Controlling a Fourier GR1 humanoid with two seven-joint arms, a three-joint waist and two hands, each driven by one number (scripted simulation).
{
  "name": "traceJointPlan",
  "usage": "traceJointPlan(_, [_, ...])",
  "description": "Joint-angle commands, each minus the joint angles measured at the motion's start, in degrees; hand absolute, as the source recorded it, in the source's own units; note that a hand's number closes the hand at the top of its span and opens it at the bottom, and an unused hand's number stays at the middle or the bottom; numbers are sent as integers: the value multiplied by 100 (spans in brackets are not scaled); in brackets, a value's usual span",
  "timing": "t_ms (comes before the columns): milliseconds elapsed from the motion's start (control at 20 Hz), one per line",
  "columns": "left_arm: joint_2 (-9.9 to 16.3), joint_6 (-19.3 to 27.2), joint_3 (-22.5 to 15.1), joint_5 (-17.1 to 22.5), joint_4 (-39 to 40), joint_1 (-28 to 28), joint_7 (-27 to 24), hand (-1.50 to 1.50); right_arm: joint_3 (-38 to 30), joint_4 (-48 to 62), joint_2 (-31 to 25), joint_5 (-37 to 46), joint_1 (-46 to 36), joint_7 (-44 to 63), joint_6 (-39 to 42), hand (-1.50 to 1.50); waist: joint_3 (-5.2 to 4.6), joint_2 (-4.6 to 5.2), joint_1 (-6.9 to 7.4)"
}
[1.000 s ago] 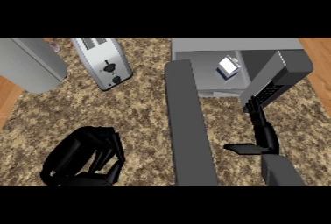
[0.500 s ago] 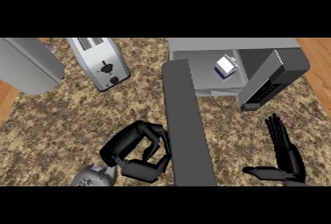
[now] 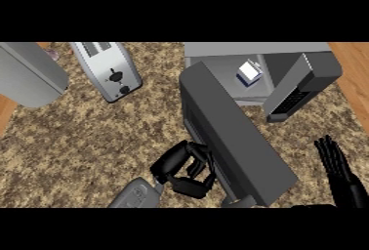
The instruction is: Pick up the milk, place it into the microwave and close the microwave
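Grey forearm [image 3: 137, 195] (boxy), black robot hand [image 3: 184, 168].

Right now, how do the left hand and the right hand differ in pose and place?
The left hand has curled fingers and presses against the microwave door; the right hand has straight fingers pointing up. The left is mid-counter; the right rests at the right edge, touching nothing. Both are black.

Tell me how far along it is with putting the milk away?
The milk already sits inside the microwave. In hand now: the left hand is against the open microwave door, apparently to push it. The right hand rests open at the lower right. Left to do: getting the door fully closed.
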Motion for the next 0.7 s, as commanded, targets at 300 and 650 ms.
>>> traceJointPlan(300, [-23, 1800, -1341, 1538, 1644, -910, -1168, 150, 101, -1664, -197, -878, 478, 715, 729, -150, -12, 70, -215])
traceJointPlan(650, [-22, 2097, -2064, 2537, 1587, -1331, -880, 150, 211, -2587, -512, -1195, 710, 1122, 1009, -150, -21, 107, -505])
